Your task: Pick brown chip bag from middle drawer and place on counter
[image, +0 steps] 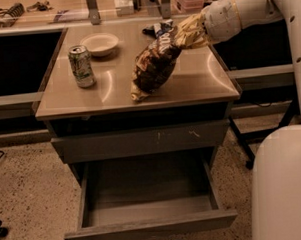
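Note:
The brown chip bag (154, 67) lies tilted on the beige counter (199, 82), with its lower cream end touching the top near the front and its upper end raised. My gripper (183, 33) reaches in from the upper right and is shut on the bag's upper end. The middle drawer (150, 226) is pulled out below the cabinet, and its dark inside holds nothing.
A green soda can (81, 66) stands at the counter's left and a pale bowl (100, 43) behind it. A blue-and-white bag (158, 28) lies behind the brown bag. The closed scratched drawer front (141, 141) is above the open drawer. A cluttered workbench (60, 11) runs behind.

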Controlling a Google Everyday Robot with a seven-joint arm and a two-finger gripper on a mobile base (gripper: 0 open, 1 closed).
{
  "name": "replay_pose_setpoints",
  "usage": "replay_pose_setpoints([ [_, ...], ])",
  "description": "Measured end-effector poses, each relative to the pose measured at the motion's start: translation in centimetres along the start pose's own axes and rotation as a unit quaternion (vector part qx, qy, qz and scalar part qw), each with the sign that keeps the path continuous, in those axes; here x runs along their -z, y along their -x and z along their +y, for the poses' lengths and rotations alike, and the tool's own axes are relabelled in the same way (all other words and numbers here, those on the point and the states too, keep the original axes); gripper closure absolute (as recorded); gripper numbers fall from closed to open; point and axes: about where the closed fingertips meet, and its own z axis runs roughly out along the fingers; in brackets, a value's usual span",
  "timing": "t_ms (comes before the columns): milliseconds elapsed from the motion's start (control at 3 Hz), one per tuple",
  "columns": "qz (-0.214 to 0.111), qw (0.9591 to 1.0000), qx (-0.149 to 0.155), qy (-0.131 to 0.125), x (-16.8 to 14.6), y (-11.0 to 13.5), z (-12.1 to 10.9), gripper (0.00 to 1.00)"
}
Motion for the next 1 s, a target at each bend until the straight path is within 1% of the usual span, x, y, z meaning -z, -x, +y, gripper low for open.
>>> replay_pose_setpoints([
  [333,0.020,0.9984,-0.052,0.012,0.39,-0.14,0.83,1.00],
  [667,0.018,0.9981,-0.058,0.014,0.05,-0.11,0.96,0.81],
  [1000,0.018,0.9981,-0.058,0.014,0.05,-0.11,0.96,0.58],
])
